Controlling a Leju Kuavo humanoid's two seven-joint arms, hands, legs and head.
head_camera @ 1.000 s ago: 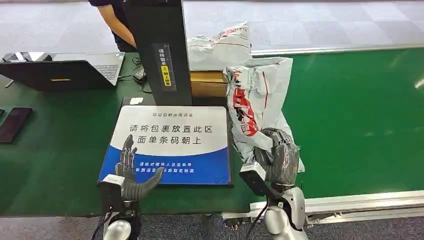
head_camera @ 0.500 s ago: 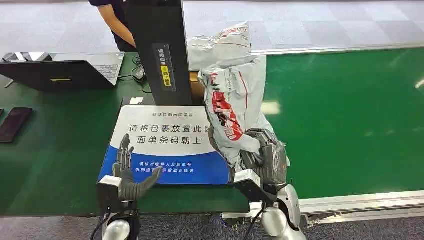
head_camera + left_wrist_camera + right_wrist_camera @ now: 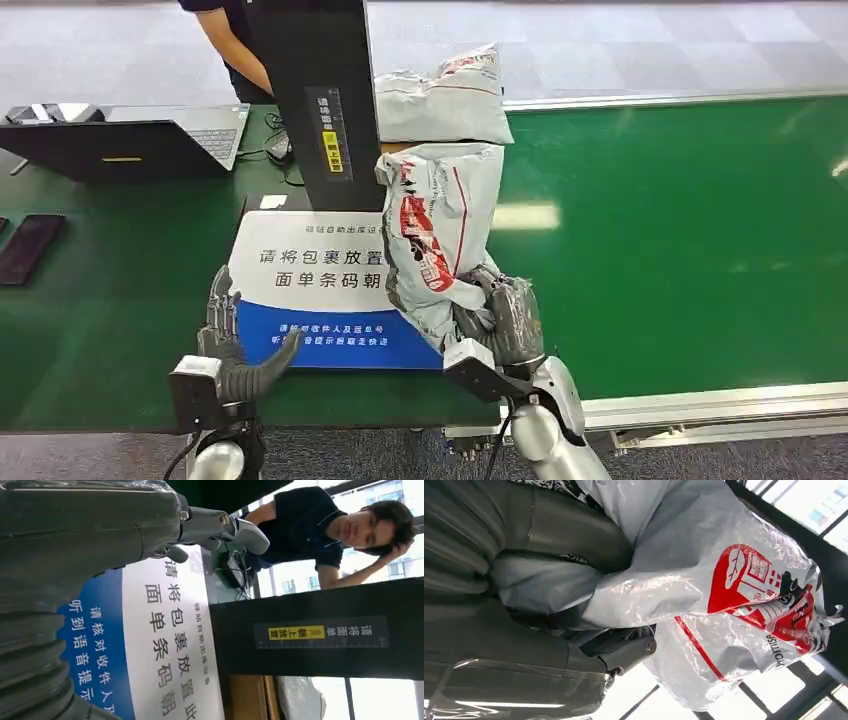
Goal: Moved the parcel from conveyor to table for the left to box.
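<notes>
The parcel (image 3: 440, 235) has swung left over the bench (image 3: 110, 300); the right hand (image 3: 500, 325) grips its soft, probably light, crinkly lower end, the left hand (image 3: 235, 345) spread empty.

The parcel (image 3: 437, 235) is a crinkled, glossy grey plastic mailer with red print, its film catching light in creases. The right hand (image 3: 505, 325) gripping it has dark, smooth plastic-looking fingers under a shiny clear wrap; the left hand (image 3: 232, 345) shows matt grey ribbed covering. The conveyor (image 3: 680, 230) is smooth green with a slight sheen. The placement mat (image 3: 320, 275) looks smooth and printed.
</notes>
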